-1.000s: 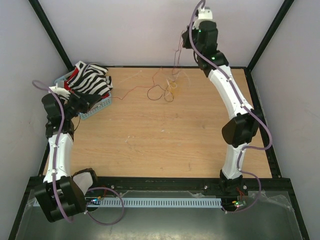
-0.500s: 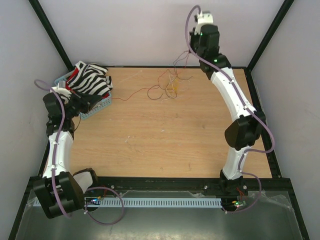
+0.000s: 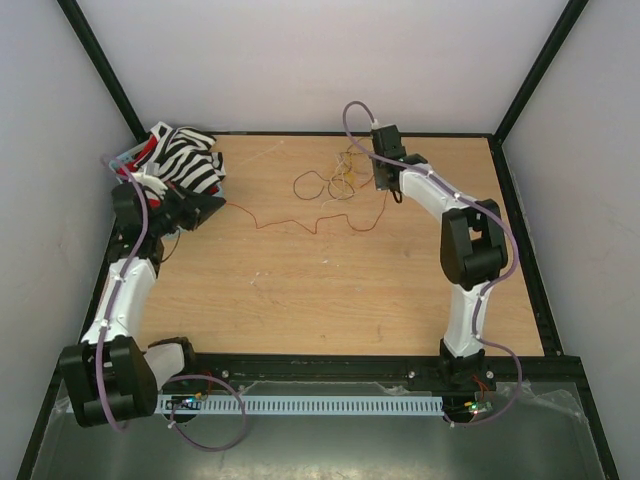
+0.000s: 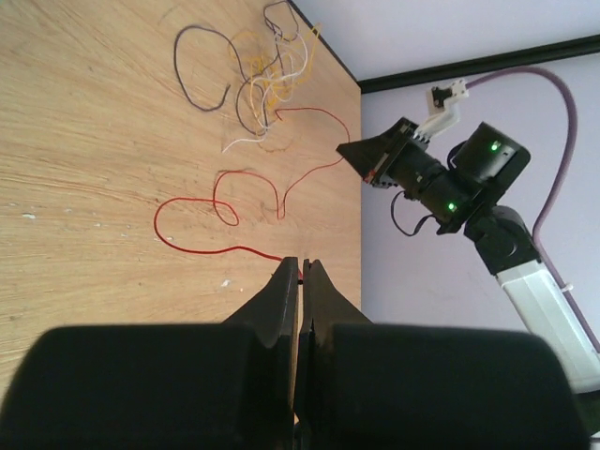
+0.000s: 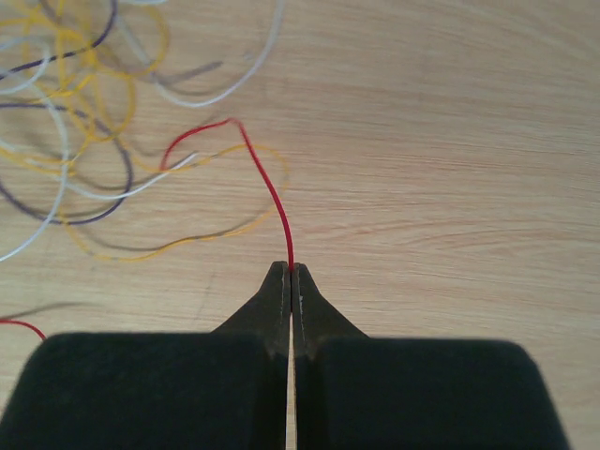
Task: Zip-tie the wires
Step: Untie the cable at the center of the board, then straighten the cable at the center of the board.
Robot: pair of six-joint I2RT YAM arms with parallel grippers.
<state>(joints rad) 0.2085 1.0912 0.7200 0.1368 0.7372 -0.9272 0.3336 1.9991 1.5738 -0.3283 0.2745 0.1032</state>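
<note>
The wires are a tangle of thin curly strands (image 3: 335,180), dark, yellow, whitish and red, at the back middle of the wooden table (image 3: 330,300). One long red wire (image 3: 300,227) runs out of it across the table. My left gripper (image 3: 218,204) is shut on one end of this red wire (image 4: 216,202). My right gripper (image 3: 386,190) is shut on the other end (image 5: 267,183), low over the table beside the tangle (image 5: 66,112). In the wrist views both pairs of jaws, left (image 4: 301,267) and right (image 5: 291,270), are closed on the wire. No zip tie shows.
A zebra-striped cloth (image 3: 185,160) lies in a blue basket (image 3: 120,160) at the back left corner, just behind my left arm. Black frame posts (image 3: 100,70) rise at the back corners. A black rail (image 3: 330,365) runs along the near table edge.
My right arm has come down from high at the back to the table by the tangle. My left gripper has moved right, away from the basket. The red wire now sags between them.
</note>
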